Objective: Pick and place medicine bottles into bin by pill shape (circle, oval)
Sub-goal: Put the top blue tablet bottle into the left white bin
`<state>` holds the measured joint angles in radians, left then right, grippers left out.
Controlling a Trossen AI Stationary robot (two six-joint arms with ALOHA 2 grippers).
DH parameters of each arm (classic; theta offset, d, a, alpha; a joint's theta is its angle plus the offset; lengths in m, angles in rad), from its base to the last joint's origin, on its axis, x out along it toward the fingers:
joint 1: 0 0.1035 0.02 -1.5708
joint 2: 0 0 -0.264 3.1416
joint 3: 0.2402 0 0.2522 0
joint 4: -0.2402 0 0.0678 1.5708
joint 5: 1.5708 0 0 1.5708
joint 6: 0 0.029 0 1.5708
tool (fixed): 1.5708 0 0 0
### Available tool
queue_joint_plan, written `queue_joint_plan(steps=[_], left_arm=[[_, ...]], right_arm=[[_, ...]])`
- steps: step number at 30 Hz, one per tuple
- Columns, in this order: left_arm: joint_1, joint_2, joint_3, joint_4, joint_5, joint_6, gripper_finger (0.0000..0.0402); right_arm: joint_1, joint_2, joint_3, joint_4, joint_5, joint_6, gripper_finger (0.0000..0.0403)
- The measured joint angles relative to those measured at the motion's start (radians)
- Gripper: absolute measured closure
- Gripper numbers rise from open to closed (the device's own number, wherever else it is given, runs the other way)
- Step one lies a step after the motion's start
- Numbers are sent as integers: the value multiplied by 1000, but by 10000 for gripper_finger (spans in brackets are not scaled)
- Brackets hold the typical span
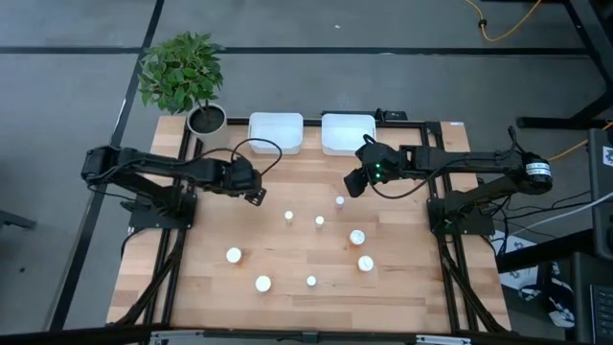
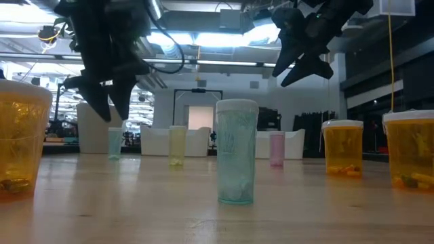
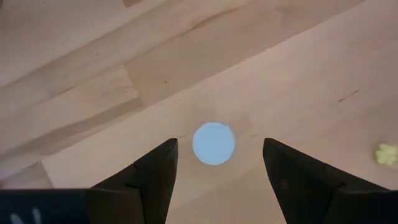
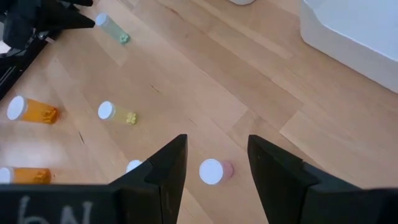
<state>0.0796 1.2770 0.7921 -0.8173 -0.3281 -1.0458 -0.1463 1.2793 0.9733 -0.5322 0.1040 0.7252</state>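
1. At the table's near edge, a bluish bottle (image 2: 236, 152) stands upright, with orange bottles (image 1: 262, 283) to either side of it. All are capped, apart from each other and untouched.
2. Toward mid-table, a yellowish bottle (image 4: 115, 113) and two more small bottles stand on the bare wood table (image 1: 412, 278), none in contact.
3. The left gripper (image 1: 255, 195) hangs to the left of a pale green bottle (image 4: 111, 26), pointing toward it. Its fingers are spread wide and empty, and the bottle's white cap (image 3: 213, 143) shows between them, slightly nearer one finger than the other.
4. The right gripper (image 1: 351, 182) hovers above a pink bottle (image 4: 214, 171) on its own side. Its fingers stand apart, less widely than the left's, and grasp nothing.
5. Farthest back, two white bins (image 1: 276, 132) sit side by side at the rear edge, neither showing a bottle inside. A potted plant (image 1: 206, 119) stands beside the left bin.
6. Judgement: the task is at or near its start, with the left arm lined up to descend.
7. Hazard: the cap is off-centre, so one finger may land first and tip or roll the bottle.
8. Hazard: pill shape cannot be read from above, so the wrong bin could be chosen.
9. Hazard: both arms feed adjacent bins; simultaneous travel risks contact between them.
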Motion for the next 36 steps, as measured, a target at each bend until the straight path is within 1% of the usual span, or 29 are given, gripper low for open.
queue_joint_plan(steps=[11,19,22,30,36], left_arm=[[4,103,0,22,10,5,173],[6,109,0,41,6,0,174],[11,109,0,41,15,1,190],[21,109,0,41,49,8,256],[22,108,2,39,62,8,287]], right_arm=[[0,0,0,-1,1,-6,231],[0,0,0,3,1,-27,231],[0,0,0,3,1,-27,231],[0,0,0,3,1,-31,231],[0,0,0,3,1,-42,231]])
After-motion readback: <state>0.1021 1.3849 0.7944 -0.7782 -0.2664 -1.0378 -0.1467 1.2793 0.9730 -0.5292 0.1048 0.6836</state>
